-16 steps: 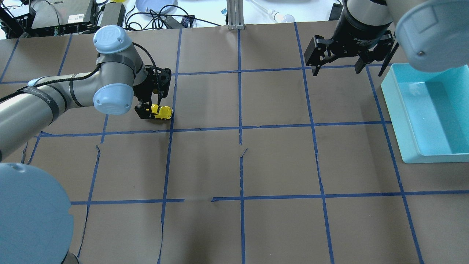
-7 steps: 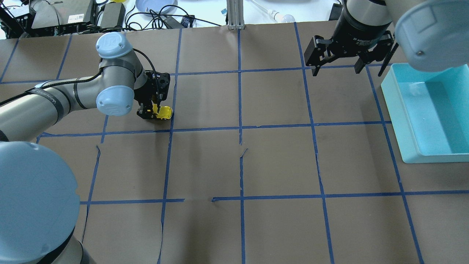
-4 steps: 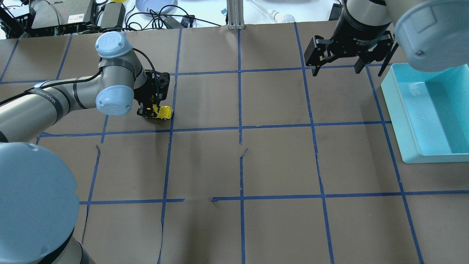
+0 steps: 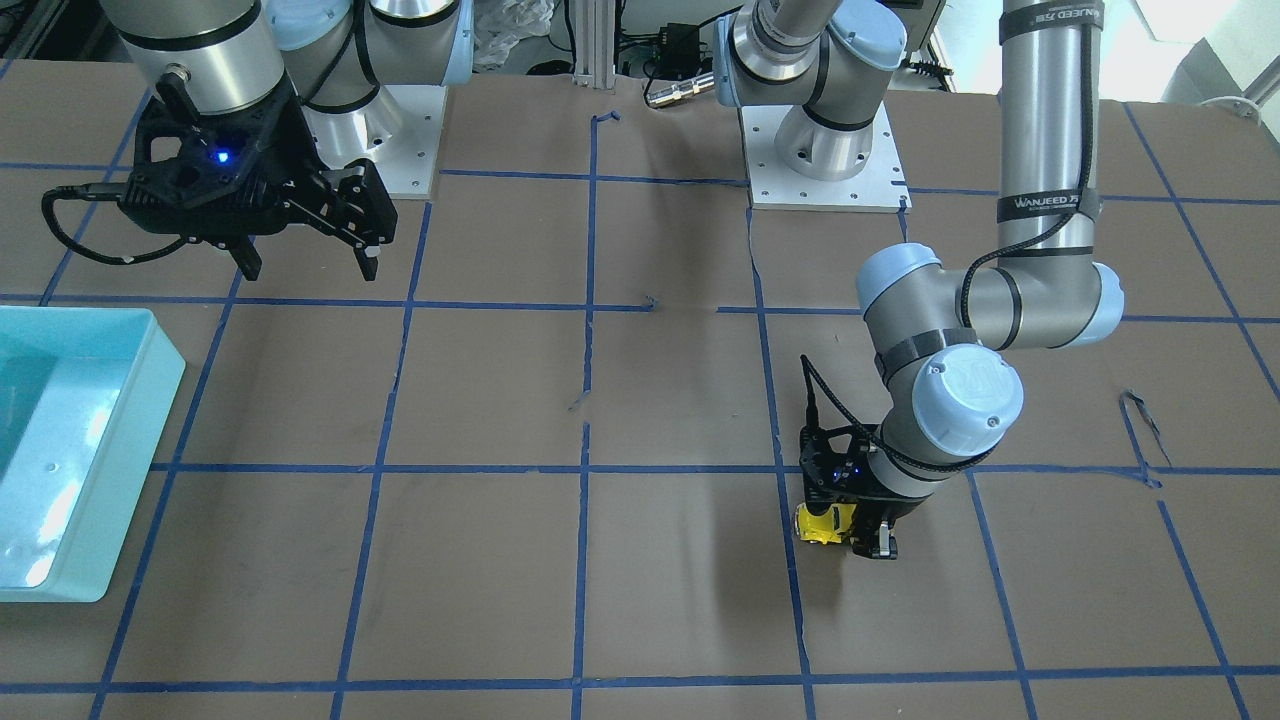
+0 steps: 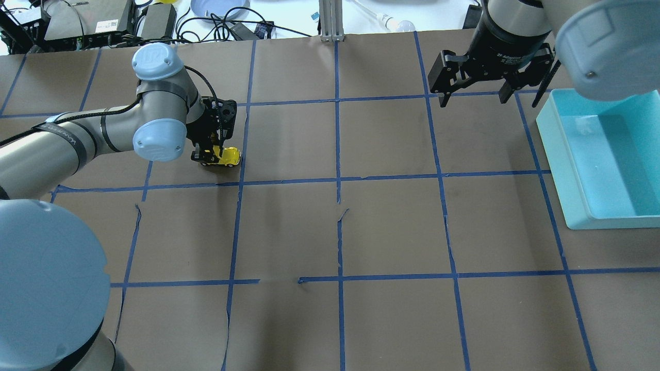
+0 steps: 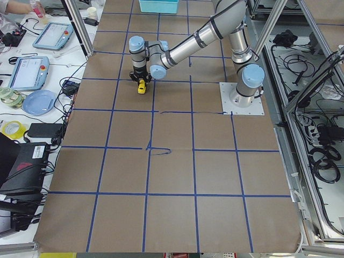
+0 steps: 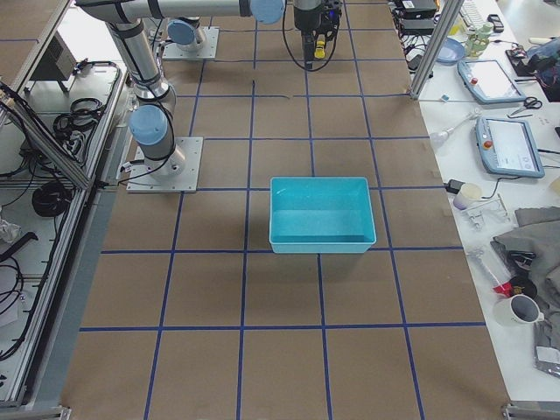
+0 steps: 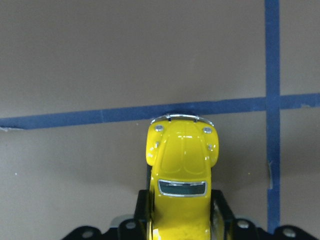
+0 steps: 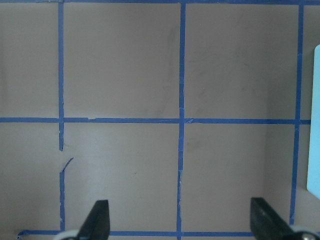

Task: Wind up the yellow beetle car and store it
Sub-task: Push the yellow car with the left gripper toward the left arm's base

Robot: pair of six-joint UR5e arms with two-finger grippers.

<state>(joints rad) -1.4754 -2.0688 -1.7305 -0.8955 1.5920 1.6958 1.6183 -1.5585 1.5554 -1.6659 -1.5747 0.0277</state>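
Observation:
The yellow beetle car [image 5: 227, 156] is held between the fingers of my left gripper [image 5: 210, 155], low over the brown table paper at the far left. The left wrist view shows its hood and windscreen [image 8: 182, 165] sticking out from the shut jaws, nose at a blue tape line. It also shows in the front view [image 4: 820, 523], with the left gripper [image 4: 855, 532] behind it. I cannot tell whether its wheels touch the table. My right gripper [image 5: 472, 99] is open and empty, hovering at the far right; its fingertips [image 9: 97, 222] show in the right wrist view.
A teal bin [image 5: 554, 170] stands at the table's right edge, also in the front view [image 4: 165, 380] and the right side view [image 7: 319, 245]. Blue tape lines grid the paper. Cables and gear lie beyond the far edge.
My left gripper, with the car in it, has moved down slightly. The right arm has not moved.

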